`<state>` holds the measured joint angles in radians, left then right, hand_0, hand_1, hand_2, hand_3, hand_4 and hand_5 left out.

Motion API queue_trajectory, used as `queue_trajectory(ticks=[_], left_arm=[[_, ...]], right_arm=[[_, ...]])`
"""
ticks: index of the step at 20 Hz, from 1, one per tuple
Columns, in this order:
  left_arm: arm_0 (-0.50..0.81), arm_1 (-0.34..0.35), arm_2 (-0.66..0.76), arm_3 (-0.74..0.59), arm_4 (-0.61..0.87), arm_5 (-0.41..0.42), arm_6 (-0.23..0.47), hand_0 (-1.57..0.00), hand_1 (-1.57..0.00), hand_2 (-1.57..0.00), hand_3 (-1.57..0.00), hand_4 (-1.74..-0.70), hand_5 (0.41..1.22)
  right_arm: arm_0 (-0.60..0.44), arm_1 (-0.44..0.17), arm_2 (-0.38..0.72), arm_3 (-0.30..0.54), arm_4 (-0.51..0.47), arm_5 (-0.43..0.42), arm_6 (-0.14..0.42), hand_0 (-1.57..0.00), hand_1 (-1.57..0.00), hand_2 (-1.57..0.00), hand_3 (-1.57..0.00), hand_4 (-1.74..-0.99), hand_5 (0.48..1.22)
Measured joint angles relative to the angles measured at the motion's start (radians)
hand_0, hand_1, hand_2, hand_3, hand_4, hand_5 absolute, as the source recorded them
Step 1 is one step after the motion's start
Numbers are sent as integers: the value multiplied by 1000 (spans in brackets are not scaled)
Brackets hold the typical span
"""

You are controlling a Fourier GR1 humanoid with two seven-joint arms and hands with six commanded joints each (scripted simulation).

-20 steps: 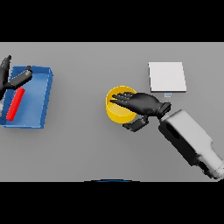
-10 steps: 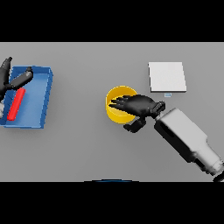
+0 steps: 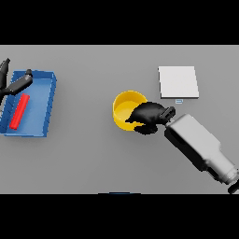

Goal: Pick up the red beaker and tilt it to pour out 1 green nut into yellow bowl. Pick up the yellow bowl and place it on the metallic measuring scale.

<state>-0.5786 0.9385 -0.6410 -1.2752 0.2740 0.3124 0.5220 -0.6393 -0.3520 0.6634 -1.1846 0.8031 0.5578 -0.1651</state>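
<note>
Now the right hand (image 3: pixel 148 115) curls its fingers over the yellow bowl's (image 3: pixel 122 110) near rim, gripping it

Nothing readable anywhere that I could see, no labels, brands or numbers on any of it. The only candidate was a tiny pale mark (image 3: pixel 179 101) on the table just below the measuring scale (image 3: pixel 178 81), and that was way too small to make out as text.
</note>
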Motion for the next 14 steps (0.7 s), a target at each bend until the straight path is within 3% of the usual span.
queue_trajectory(ticks=[3, 5, 10, 13, 14], left_arm=[[-2, -9, -5, 12, -6, 4, 5, 1, 1, 1, 1, -802, 725], [-6, -7, 1, 12, -2, 4, 2, 1, 1, 1, 1, -804, 726], [6, 6, -4, -31, 0, 10, 8, 1, 1, 1, 1, -801, 724], [-4, -2, -6, -10, -8, 13, 14, 1, 1, 1, 1, -798, 721], [-2, 6, -4, -13, -6, 9, 15, 1, 1, 1, 1, -797, 719]], right_arm=[[-3, -1, -2, 0, -16, 6, 0, -1393, -1381, -1314, -1142, -1682, 1178], [14, -14, -1, -34, -28, 17, 14, -1457, -1449, -1387, -1170, -1703, 1193], [3, -42, -24, -79, -51, 28, 27, -1534, -1531, -1490, -1192, -1729, 1212], [-14, -68, -55, -140, -85, 67, 53, -1552, -1551, -1506, -1377, -1731, 1216], [-19, -83, -60, -176, -89, 85, 64, -1556, -1555, -1519, -1357, -1730, 1217]])
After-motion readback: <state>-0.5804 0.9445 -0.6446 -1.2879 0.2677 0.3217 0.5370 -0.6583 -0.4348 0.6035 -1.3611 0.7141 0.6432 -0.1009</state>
